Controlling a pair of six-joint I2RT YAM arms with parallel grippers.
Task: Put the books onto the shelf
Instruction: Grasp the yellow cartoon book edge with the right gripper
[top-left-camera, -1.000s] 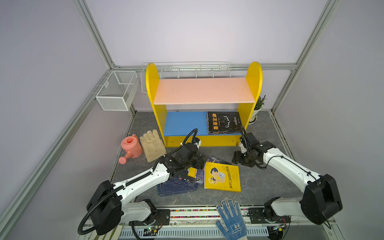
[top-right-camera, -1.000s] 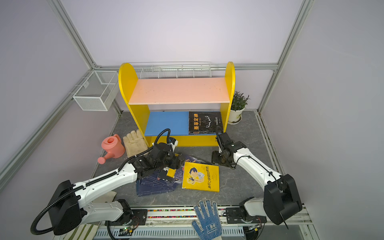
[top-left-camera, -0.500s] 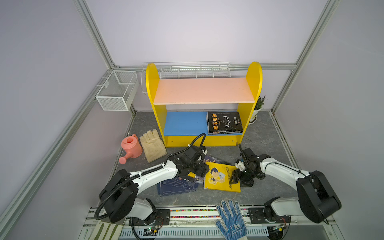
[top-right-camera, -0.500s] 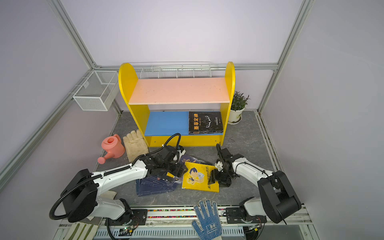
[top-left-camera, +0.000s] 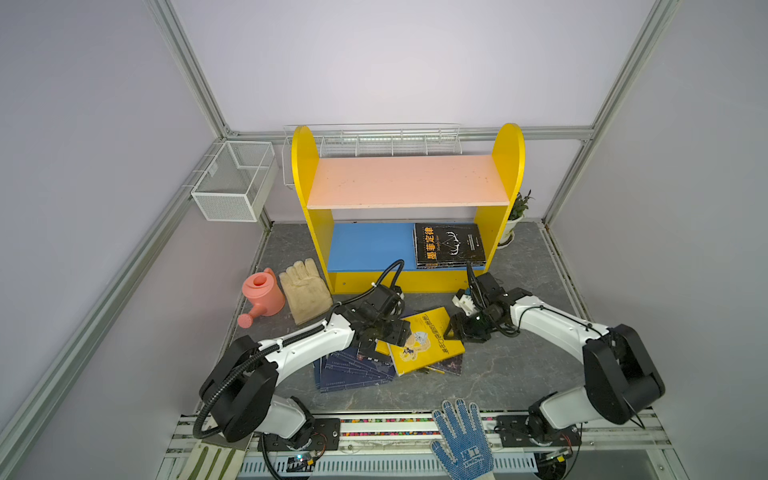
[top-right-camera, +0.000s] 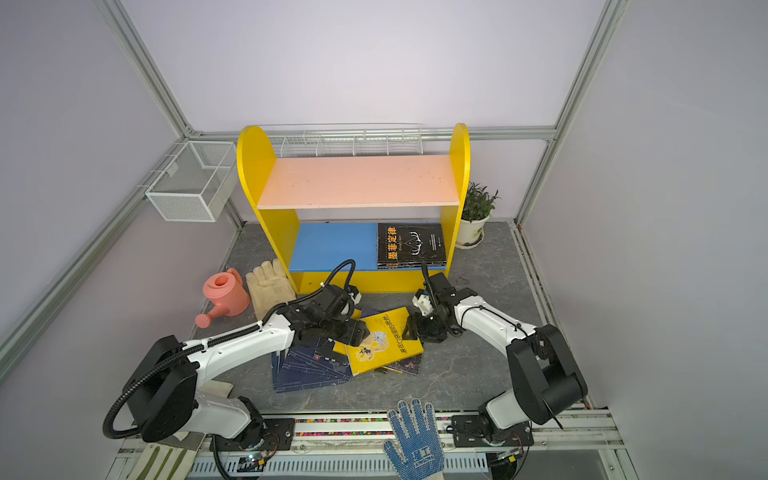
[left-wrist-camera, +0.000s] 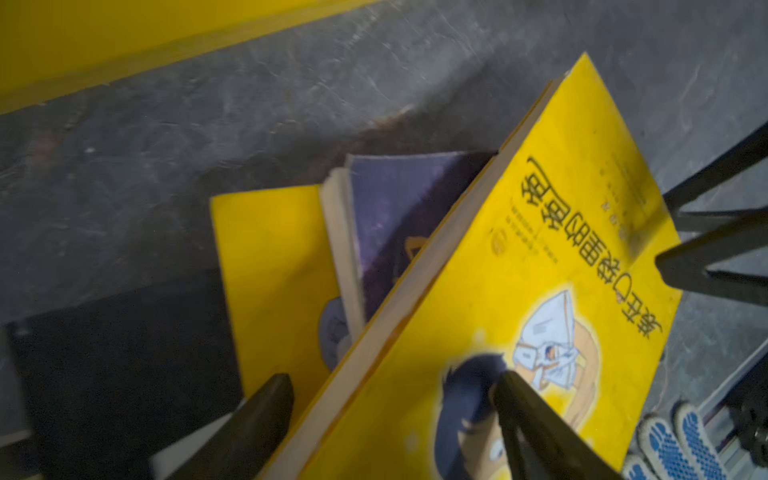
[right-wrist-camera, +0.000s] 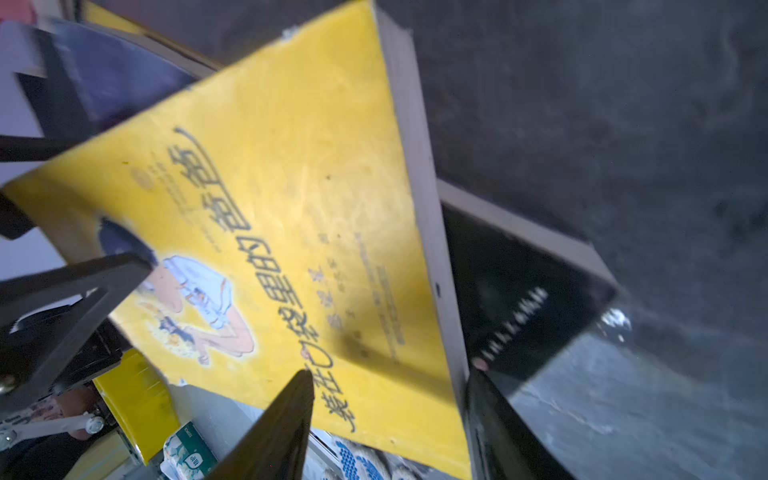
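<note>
Pink watering can (top-left-camera: 262, 297), beige glove (top-left-camera: 305, 295), potted plant (top-right-camera: 476, 216), mesh basket (top-left-camera: 232, 183)

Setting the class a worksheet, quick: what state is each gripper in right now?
Left gripper: open, fingers either side of one edge of the yellow book.
Right gripper: straddling another edge of that book; whether it grips cannot be told.

top views bright and evenly lit, edges bowed; wrist views dim, motion-blurred
</note>
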